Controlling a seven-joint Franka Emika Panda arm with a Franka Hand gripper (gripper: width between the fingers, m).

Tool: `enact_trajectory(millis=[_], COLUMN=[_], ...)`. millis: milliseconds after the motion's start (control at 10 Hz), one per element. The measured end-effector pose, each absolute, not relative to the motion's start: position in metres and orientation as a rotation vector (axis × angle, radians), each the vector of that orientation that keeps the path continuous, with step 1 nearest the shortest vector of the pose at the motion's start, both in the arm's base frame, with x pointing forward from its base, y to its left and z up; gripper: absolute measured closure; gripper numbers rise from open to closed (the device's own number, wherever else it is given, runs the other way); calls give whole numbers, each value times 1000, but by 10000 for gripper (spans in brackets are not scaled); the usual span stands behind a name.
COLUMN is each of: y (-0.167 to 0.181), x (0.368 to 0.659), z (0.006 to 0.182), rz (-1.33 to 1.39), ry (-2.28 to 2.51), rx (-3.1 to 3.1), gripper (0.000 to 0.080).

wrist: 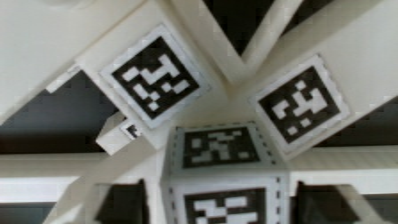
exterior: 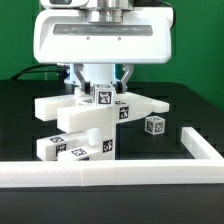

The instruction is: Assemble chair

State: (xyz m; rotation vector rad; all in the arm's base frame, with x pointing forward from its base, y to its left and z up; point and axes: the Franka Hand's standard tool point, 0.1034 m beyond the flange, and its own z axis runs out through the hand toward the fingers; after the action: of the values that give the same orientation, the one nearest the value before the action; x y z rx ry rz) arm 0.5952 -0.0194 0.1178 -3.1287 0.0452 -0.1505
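White plastic makes up the one joined chair structure (exterior: 88,122) under my gripper (exterior: 100,88), my jaws straddling a separate tagged cube, though I cannot tell whether they pinch it, while one small loose cube (exterior: 155,126) sits near the border frame's (exterior: 120,168) far corner.

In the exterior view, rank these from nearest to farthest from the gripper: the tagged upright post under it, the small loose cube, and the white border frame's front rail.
1. Tagged upright post, directly beneath the gripper, below the cube between its fingers.
2. Border frame's front rail, along the foreground.
3. Small loose cube, off toward the exterior view's right, on the table, farthest.
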Motion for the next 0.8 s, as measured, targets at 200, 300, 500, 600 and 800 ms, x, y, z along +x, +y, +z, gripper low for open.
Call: enact_trajectory(millis=[200,300,500,600,800], y=[-19,-19,-19,-19,-18], x=[595,595,595,595,595], z=[118,118,118,118,118], rz=[-150,-150,-148,-147,-144], ry=[71,138,366,459,655], rx=[-3128,-3122,-3096,-3081,-3038], gripper=[514,514,514,514,513])
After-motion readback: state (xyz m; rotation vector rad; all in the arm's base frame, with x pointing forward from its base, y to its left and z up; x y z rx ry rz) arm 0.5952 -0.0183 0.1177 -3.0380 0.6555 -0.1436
